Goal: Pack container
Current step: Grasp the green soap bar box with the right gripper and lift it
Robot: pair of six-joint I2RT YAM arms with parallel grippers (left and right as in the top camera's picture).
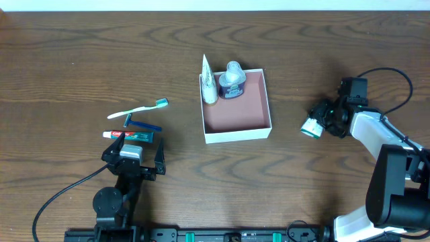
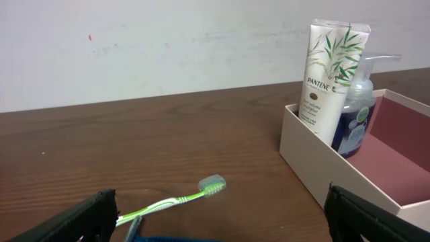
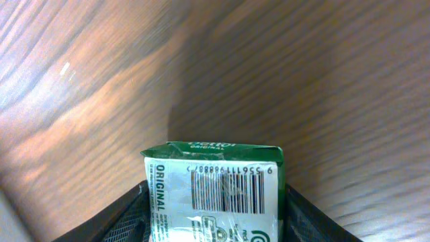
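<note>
A robotics laboratory bench is indicated, not a home. A dark wood-grain laminate table (image 1: pixel 67 54) is set against a plain white wall (image 2: pixel 168 40). A black robot arm (image 1: pixel 114 198) and a white and black robot arm (image 1: pixel 393 181) are stationed at its front edge by a black metal rail (image 1: pixel 222 235). A loose black cable (image 1: pixel 57 195) is trailed across the top. Toiletries are seen with the machinery: a white cardboard box with a pink floor (image 1: pixel 236 134), a green and white toothbrush (image 1: pixel 138 109) and a green and white barcoded packet (image 3: pixel 213 195).

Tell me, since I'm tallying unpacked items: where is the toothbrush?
Overhead, the toothbrush lies left of the white box, just beyond the toothpaste tube by the left gripper.
</note>
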